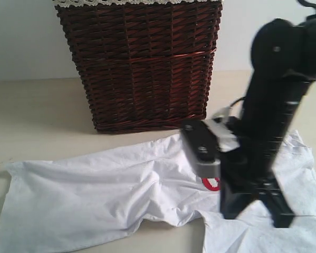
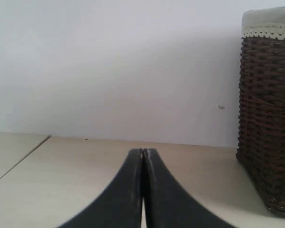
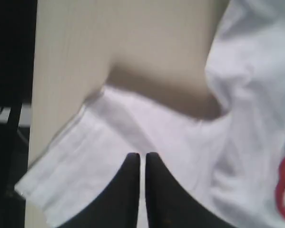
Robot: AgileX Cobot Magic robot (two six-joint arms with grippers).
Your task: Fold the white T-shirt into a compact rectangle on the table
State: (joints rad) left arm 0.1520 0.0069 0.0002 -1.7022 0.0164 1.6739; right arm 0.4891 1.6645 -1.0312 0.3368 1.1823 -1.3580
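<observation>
Right pincer over T-shirt, grip unclear

The shirt lies spread across the near part of the table; the basket stands on the table just behind it, about mid-width; the right gripper hangs over the shirt's right half, in front and right of the basket.

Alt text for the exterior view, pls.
A white T-shirt lies rumpled and spread across the pale table, with the black right arm reaching down over its right part. A dark wicker basket stands just behind the shirt.
</observation>
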